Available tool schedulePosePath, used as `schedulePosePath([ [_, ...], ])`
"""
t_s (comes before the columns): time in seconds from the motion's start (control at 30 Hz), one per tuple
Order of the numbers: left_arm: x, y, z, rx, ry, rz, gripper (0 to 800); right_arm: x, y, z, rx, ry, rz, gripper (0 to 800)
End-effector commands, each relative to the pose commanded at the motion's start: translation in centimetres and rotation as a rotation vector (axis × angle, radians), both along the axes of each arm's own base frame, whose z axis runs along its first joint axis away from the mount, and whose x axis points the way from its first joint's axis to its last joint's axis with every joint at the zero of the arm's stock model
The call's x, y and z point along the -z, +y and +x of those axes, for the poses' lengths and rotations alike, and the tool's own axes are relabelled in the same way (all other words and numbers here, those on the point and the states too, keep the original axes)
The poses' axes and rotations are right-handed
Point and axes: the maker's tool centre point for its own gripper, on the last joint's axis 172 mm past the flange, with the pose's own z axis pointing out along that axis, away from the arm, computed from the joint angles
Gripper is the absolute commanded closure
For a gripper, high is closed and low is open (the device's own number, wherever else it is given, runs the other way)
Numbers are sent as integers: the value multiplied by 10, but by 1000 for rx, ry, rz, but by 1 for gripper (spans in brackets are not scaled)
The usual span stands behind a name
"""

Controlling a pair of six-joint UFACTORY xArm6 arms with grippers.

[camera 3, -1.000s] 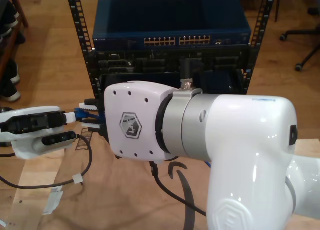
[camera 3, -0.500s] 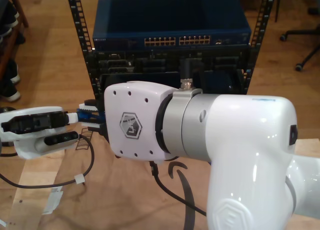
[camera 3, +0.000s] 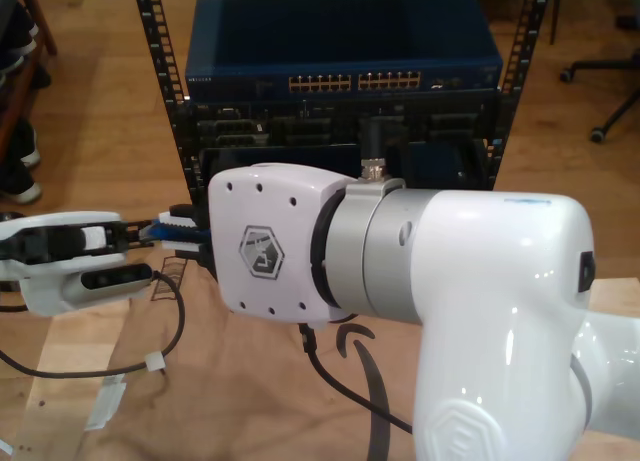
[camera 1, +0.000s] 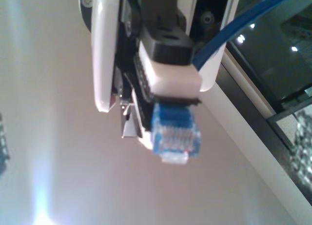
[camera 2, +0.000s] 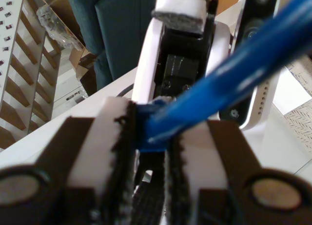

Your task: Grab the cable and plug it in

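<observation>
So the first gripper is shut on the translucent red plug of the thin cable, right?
Not quite: the translucent plug is blue, not red, as the first wrist view shows. My first gripper is indeed shut on it, and the thin blue cable runs off behind.

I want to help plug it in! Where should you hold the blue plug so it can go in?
Hold the blue plug by its back half, where the cable comes out, and reach in from behind. Its front end, with the row of contacts, has to stick out bare to slide into a port. My second gripper pinches it like that, one pad on each side.
</observation>
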Motion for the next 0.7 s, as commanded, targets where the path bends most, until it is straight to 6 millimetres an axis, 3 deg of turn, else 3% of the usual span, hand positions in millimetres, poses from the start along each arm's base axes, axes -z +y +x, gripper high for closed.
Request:
schedulePosePath([
  [0.1, 14, 3, 14, -64, -1, 59, 9, 5, -1, 7, 13, 4, -9, 796],
  [0.2, 30, 14, 25, -120, -12, 155, 8, 5, -18, 40, 95, -28, -2, 798],
  [0.43, 54, 60, 14, -133, -31, 347, 7, 25, -68, 104, 262, -42, -32, 798],
  [0.57, 77, 87, -14, -107, -27, 445, 6, 37, -103, 136, 371, -126, -50, 797],
  [0.7, 90, 119, -49, -82, -81, 569, 7, 63, -145, 148, 460, -184, -96, 796],
])
